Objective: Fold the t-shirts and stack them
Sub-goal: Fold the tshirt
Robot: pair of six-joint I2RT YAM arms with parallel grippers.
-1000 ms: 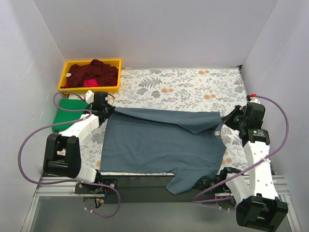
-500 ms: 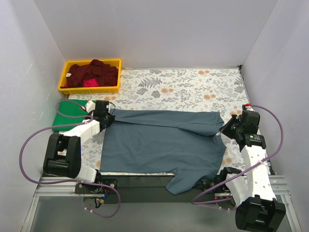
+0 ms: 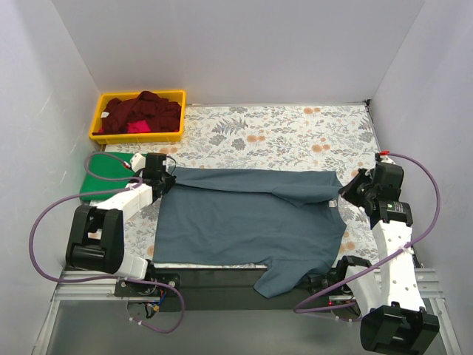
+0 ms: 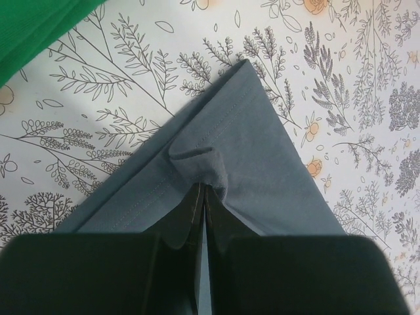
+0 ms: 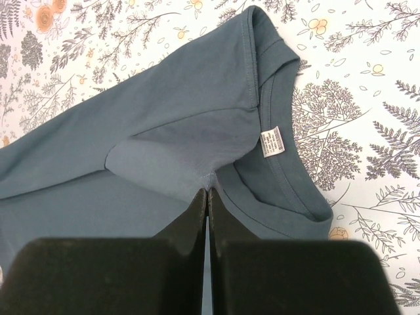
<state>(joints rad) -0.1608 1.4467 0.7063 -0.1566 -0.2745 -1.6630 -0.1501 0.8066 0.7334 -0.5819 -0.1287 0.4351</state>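
Note:
The slate-blue t-shirt [image 3: 251, 218] lies spread on the floral cloth, its far edge folded over towards me and one sleeve hanging off the near table edge. My left gripper [image 3: 168, 180] is shut on the shirt's left corner [image 4: 216, 141], pinching a small ridge of cloth. My right gripper [image 3: 347, 191] is shut on the shirt [image 5: 177, 151] beside the collar and its white label [image 5: 272, 142]. A green shirt [image 3: 102, 174] lies folded at the far left, its corner showing in the left wrist view [image 4: 39, 26]. Dark red and pink shirts [image 3: 140, 115] are heaped in the bin.
The yellow plastic bin [image 3: 98, 119] stands at the back left corner. The floral table cloth [image 3: 295, 140] covers the table. White walls close in at left, back and right. Purple cables loop beside both arm bases.
Both grippers drew the shirt's far edge towards me, laying the fold flatter; the right gripper then shifted slightly right and back. The left arm dropped lower.

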